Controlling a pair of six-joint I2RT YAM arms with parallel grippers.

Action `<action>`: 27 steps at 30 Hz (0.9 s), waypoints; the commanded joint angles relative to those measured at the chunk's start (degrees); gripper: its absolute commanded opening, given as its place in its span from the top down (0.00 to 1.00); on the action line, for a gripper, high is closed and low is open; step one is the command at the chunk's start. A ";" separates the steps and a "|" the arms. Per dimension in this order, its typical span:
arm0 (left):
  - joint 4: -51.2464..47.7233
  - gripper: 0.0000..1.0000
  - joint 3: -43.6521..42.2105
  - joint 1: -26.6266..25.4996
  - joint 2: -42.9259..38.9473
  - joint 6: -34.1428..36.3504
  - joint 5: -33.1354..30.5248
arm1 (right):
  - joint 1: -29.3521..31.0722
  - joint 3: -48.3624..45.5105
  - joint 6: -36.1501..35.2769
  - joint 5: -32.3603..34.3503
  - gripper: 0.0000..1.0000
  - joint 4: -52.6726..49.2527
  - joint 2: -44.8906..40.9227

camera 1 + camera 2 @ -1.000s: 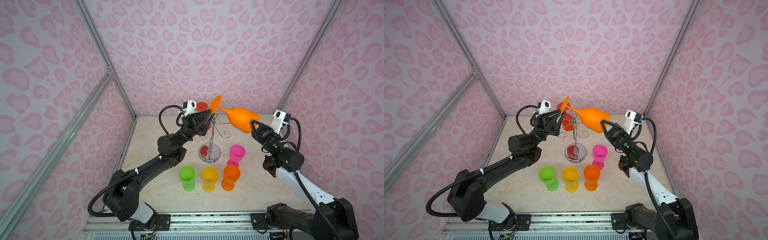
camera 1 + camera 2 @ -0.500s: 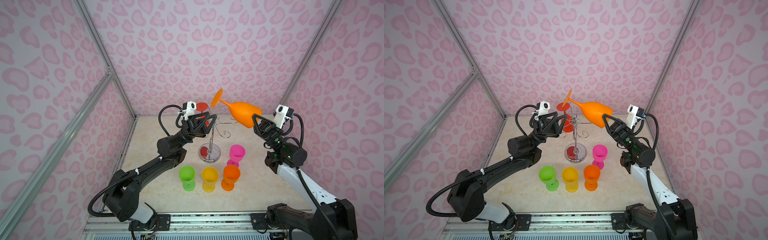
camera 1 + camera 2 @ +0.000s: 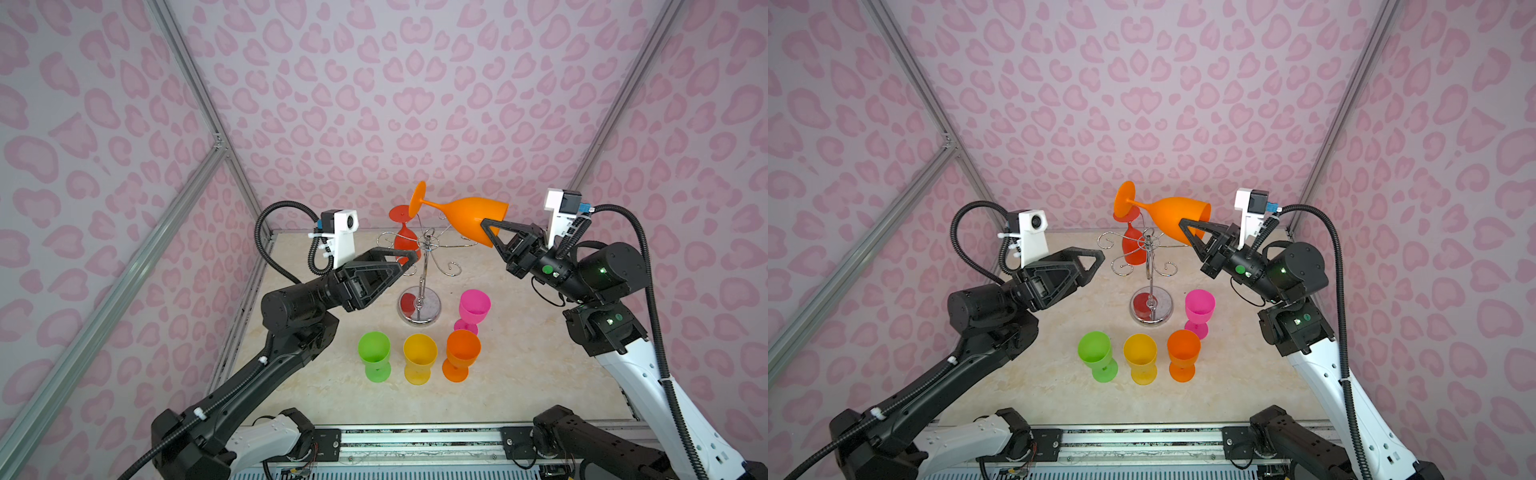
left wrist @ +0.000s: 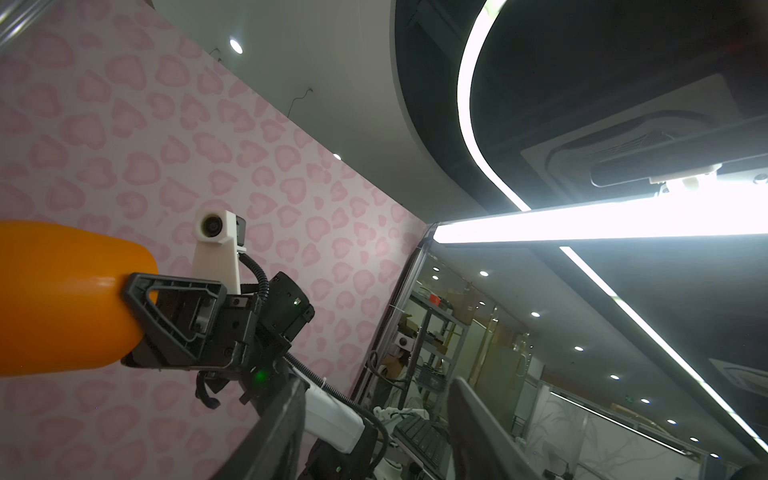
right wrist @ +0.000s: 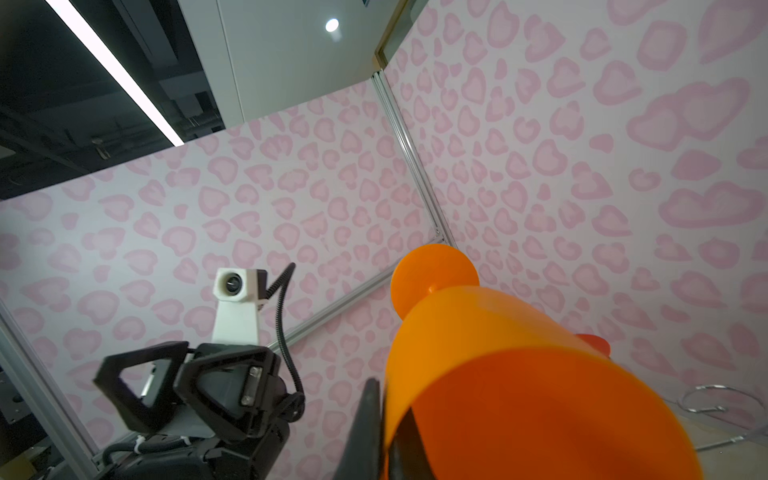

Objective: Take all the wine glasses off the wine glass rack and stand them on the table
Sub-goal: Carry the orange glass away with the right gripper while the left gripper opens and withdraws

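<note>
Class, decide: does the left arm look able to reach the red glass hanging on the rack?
Probably yes: the left gripper, jaws open, is above and in front of the red glass; the orange glass is held higher, out of its way.

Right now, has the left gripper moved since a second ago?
Yes: in a top view the left gripper drew back left and down from the wine glass rack.

left arm: reaching forward, wrist raised | left gripper (image 3: pixel 1098 262): fingers apart, empty | right arm: elbow bent, wrist angled up and inward | right gripper (image 3: pixel 486 224): pinched on rim of orange wine glass (image 3: pixel 469 214), held aloft
</note>
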 commanded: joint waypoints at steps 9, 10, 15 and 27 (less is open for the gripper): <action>-49.69 0.41 1.45 0.09 -19.73 38.82 -18.76 | 11.22 7.56 -16.23 9.64 1.00 -16.92 7.16; -50.22 0.41 1.26 0.09 -20.12 38.93 -19.16 | 11.22 7.49 -16.10 10.00 1.00 -16.65 7.03; -50.88 0.41 0.24 0.09 -20.81 38.67 -19.53 | 11.14 7.68 -18.44 19.22 1.00 -18.46 4.10; -51.19 0.41 -0.36 0.10 -20.81 39.20 -20.16 | -11.72 10.72 -16.19 32.07 1.00 -36.89 0.21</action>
